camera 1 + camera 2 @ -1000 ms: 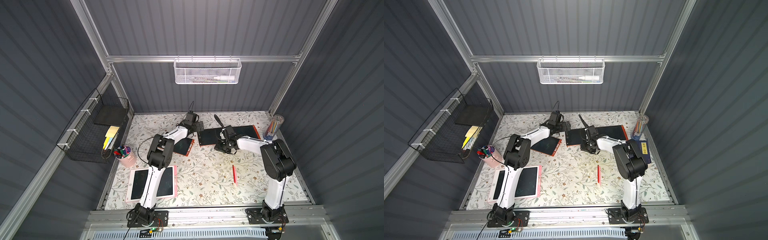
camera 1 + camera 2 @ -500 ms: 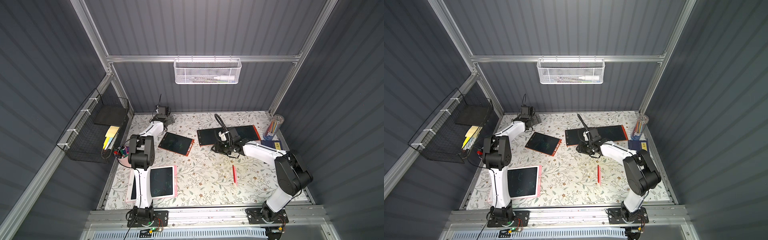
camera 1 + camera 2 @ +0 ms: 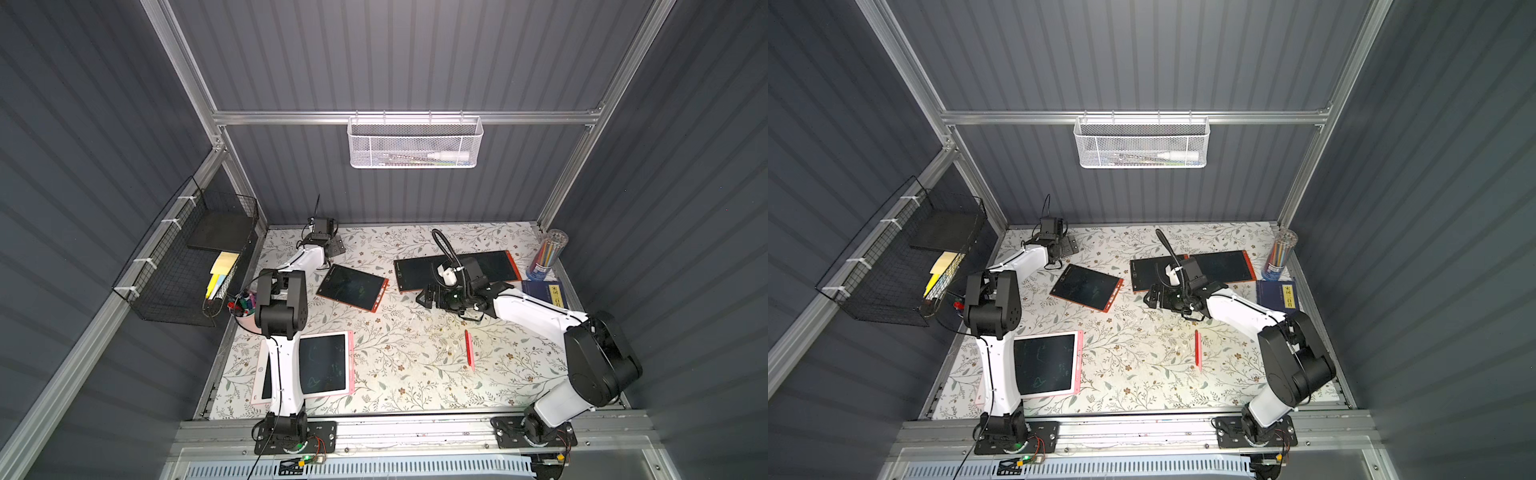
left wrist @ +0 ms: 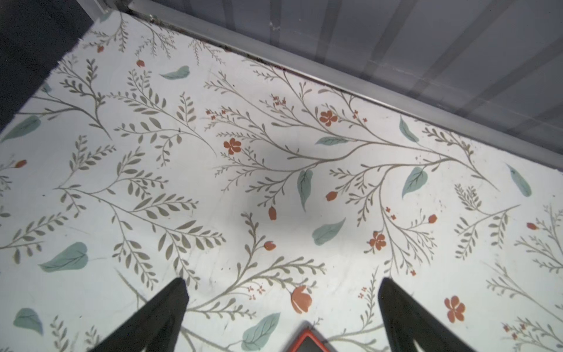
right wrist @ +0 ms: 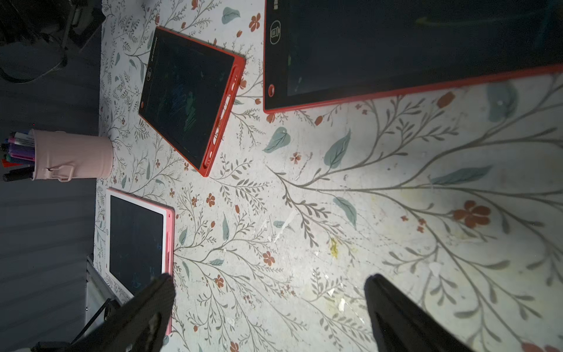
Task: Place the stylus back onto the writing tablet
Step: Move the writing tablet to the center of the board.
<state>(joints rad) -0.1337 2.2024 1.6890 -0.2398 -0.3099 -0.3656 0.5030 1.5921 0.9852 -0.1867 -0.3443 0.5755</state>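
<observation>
In both top views the red stylus (image 3: 468, 348) (image 3: 1197, 348) lies flat on the floral bench (image 3: 395, 374), right of centre. It is well apart from the wide writing tablet (image 3: 494, 266) farther back.

Left wrist view: the left end effector (image 4: 281, 304) is released and empty.

Right wrist view: the right end effector (image 5: 268, 301) is released and empty.

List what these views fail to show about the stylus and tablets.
- Pink tablet: one side hidden behind the left arm, both top views.
- Long red tablet: middle covered by the right arm; cut off at the right wrist view's edge.
- Red stylus: outside both wrist views.
</observation>
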